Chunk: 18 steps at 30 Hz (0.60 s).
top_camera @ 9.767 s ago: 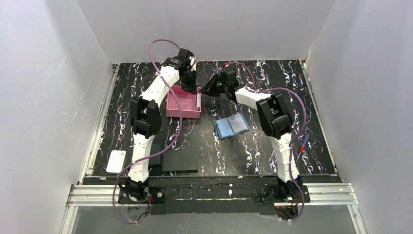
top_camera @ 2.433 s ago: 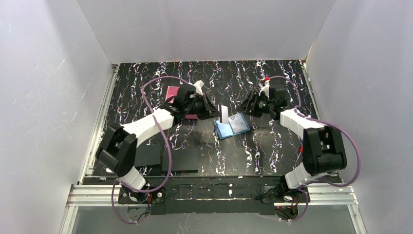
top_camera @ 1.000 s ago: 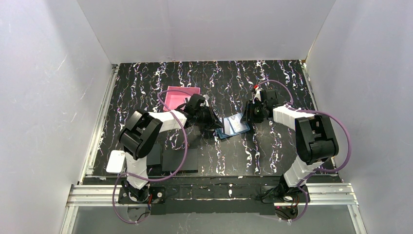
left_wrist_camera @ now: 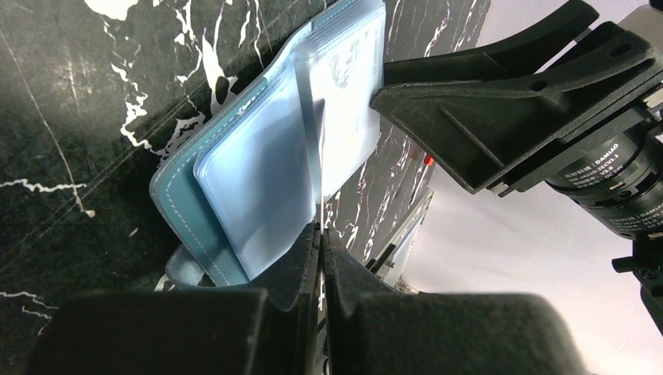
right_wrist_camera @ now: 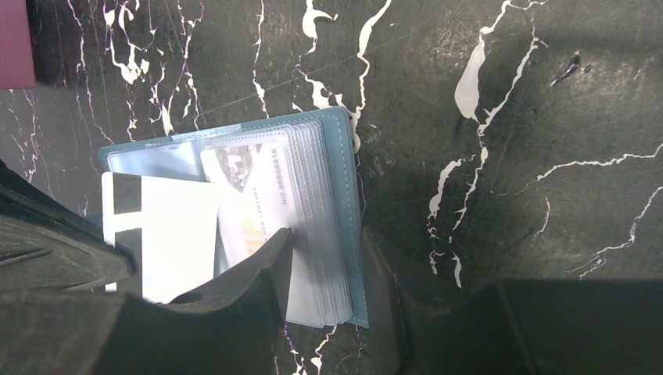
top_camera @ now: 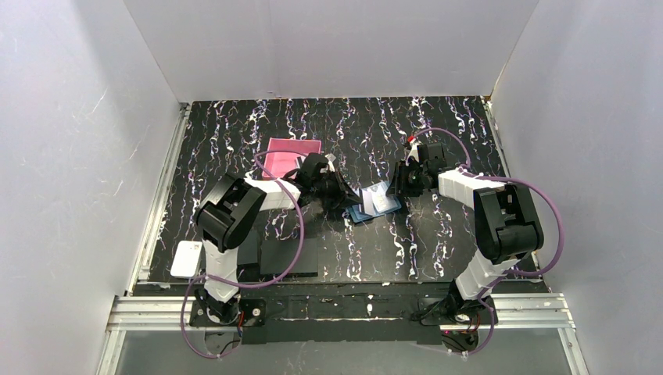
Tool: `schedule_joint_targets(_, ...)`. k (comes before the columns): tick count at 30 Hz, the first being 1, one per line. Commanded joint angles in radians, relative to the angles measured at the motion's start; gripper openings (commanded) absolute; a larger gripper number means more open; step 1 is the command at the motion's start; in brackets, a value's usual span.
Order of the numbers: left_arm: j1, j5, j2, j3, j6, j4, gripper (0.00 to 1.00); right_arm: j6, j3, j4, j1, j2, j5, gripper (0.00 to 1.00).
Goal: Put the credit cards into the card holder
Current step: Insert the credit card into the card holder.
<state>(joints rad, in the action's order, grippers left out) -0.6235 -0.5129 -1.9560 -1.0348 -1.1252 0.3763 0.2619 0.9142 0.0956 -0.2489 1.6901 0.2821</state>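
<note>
The card holder here is the open blue hinged case (top_camera: pixel 367 209) with clear sleeves, flat at mid-table. One printed card (right_wrist_camera: pixel 258 195) sits in a sleeve. My left gripper (top_camera: pixel 345 195) is shut on a white credit card with a black stripe (right_wrist_camera: pixel 173 234), held edge-on (left_wrist_camera: pixel 321 180) over the case's left page (left_wrist_camera: pixel 242 172). My right gripper (right_wrist_camera: pixel 328 266) is open at the case's right edge. One finger rests on the sleeves and the other on the table outside the cover (right_wrist_camera: pixel 349 180). A white flat object, much bigger than a credit card (top_camera: pixel 186 258), lies at the front left.
A pink open-topped box (top_camera: pixel 286 151) stands behind my left arm, and its corner shows in the right wrist view (right_wrist_camera: pixel 14 39). Flat black pads (top_camera: pixel 291 256) lie near the front. White walls close in the black marbled table (top_camera: pixel 469 234) on three sides.
</note>
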Motion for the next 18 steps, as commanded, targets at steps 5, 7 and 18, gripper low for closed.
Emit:
schedule_joint_targets(5,0.008,0.023,-0.032,0.019,-0.025,0.044,0.0,-0.005,-0.005,0.028,-0.003,0.029,-0.025,0.44)
schedule_joint_targets(7,0.009,0.038,-0.036,0.023,-0.025,0.065,0.0,-0.001,-0.007,0.023,-0.003,0.028,-0.02,0.44)
schedule_joint_targets(18,0.007,0.102,-0.05,0.037,-0.047,0.133,0.0,0.03,-0.02,0.029,-0.003,0.024,-0.001,0.41)
